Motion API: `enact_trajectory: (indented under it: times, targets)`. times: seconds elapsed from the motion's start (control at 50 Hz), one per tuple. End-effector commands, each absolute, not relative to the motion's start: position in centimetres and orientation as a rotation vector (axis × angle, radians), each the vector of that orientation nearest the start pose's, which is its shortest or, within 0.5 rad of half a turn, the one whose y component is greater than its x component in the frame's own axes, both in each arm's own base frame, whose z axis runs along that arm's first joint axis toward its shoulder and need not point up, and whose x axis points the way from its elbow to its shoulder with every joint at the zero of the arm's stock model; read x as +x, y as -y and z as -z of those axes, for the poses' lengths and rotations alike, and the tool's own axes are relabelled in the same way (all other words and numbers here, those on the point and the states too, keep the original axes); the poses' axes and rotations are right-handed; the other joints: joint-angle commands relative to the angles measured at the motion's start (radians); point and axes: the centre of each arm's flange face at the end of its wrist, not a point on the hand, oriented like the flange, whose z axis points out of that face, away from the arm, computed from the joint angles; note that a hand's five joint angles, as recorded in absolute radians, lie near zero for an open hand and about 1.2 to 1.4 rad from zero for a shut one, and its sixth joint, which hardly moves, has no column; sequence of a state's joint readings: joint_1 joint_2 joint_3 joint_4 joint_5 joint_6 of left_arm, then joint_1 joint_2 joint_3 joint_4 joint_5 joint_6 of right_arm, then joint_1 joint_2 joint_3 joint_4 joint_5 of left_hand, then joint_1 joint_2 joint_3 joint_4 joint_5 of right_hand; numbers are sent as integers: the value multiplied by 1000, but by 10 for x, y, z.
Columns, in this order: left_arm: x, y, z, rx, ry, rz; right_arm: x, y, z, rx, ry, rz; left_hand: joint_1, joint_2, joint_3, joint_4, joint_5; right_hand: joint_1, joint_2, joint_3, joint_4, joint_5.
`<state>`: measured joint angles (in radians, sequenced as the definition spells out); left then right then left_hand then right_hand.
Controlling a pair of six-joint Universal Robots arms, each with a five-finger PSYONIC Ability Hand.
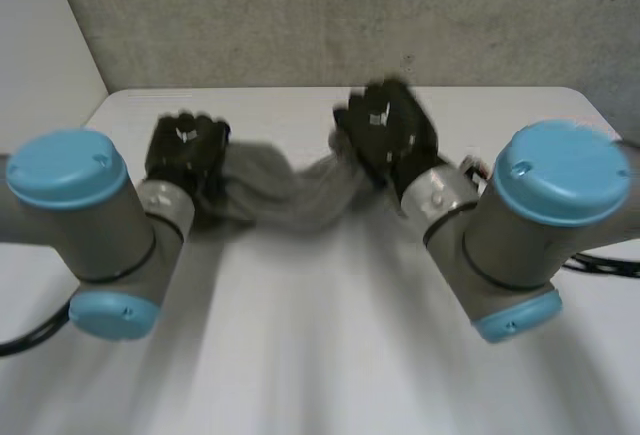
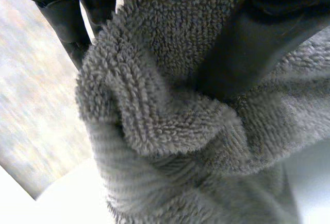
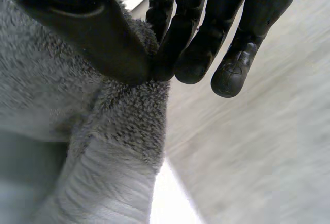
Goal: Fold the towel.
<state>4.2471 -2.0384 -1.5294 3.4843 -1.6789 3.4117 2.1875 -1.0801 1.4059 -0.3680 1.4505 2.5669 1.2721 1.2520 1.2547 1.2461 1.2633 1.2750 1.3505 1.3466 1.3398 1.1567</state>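
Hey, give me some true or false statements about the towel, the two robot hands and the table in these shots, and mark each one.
1. The towel is grey. True.
2. The towel lies spread flat with nothing touching it. False: it is bunched and stretches between the two hands.
3. The right hand pinches the towel's edge between thumb and fingers. True.
4. The left hand is open and clear of the towel. False: its thumb and fingers grip the cloth.
5. The table is white. True.
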Motion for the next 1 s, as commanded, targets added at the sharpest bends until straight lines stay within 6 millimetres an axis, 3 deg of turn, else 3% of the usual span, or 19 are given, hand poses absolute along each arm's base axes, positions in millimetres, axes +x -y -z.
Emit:
enact_trajectory:
  times: [0.02,0.1,0.16,0.18,0.2,0.24,0.26,0.3,0.36,0.4,0.46,0.58,0.7,0.84,0.96,1.0]
  targets:
    - [-269,268,-157,879,-2309,1928,340,235,-147,-1478,-1946,1744,-366,-345,-348,-340,-531,121,46,50,56,65]
    - [-267,257,-154,960,-2282,1870,336,230,-143,-1487,-1942,1706,-427,-407,-410,-401,-593,121,46,50,56,65]
    - [-266,246,-164,1004,-2240,1869,333,229,-148,-1481,-1946,1703,-521,-501,-503,-495,-686,121,46,50,56,65]
    - [-268,237,-169,1030,-2234,1870,331,228,-153,-1469,-1946,1714,-600,-580,-582,-574,-765,-52,-128,-124,-117,-108]
    - [-268,237,-169,1031,-2234,1870,331,228,-153,-1469,-1946,1714,-601,-580,-583,-575,-766,-54,-129,-125,-119,-110]
    - [-271,218,-177,1089,-2239,1861,329,223,-158,-1476,-1951,1703,-764,-744,-747,-738,-930,-428,-504,-500,-493,-484]
    - [-271,218,-177,1089,-2239,1861,329,223,-158,-1476,-1951,1703,-765,-745,-748,-739,-931,-430,-505,-501,-494,-486]
    - [-270,204,-187,1126,-2242,1852,325,216,-163,-1482,-1978,1656,-1013,-993,-996,-987,-1179,-660,-736,-732,-725,-717]
    - [-269,199,-192,1133,-2250,1845,322,214,-170,-1477,-1989,1649,-1076,-1056,-1059,-1050,-1242,-791,-866,-862,-856,-847]
    - [-266,194,-204,1127,-2244,1865,317,210,-182,-1450,-1993,1653,-1082,-1062,-1065,-1056,-1248,-1042,-1118,-1114,-1107,-1099]
    - [-265,194,-212,1115,-2220,1899,312,211,-199,-1361,-1989,1695,-1085,-1065,-1068,-1059,-1251,-1090,-1166,-1162,-1155,-1146]
    - [-264,206,-233,1068,-2163,1984,293,232,-217,-1111,-2055,1728,-1082,-1062,-1065,-1056,-1248,-1093,-1169,-1165,-1158,-1149]
    - [-273,223,-246,1184,-2145,2081,289,236,-217,-1051,-2078,1721,-1065,-1044,-1047,-1039,-1230,-1093,-1169,-1165,-1158,-1149]
    - [-269,261,-230,1352,-2212,1919,283,240,-199,-1047,-2142,1655,-994,-974,-977,-968,-1160,-1087,-1163,-1159,-1152,-1143]
    - [-264,279,-224,1370,-2245,1801,282,241,-173,-1043,-2206,1569,-959,-939,-941,-933,-1124,-1087,-1163,-1159,-1152,-1143]
    - [-254,299,-218,1323,-2273,1766,283,241,-168,-1036,-2210,1559,-953,-933,-936,-927,-1119,-1087,-1163,-1159,-1152,-1143]
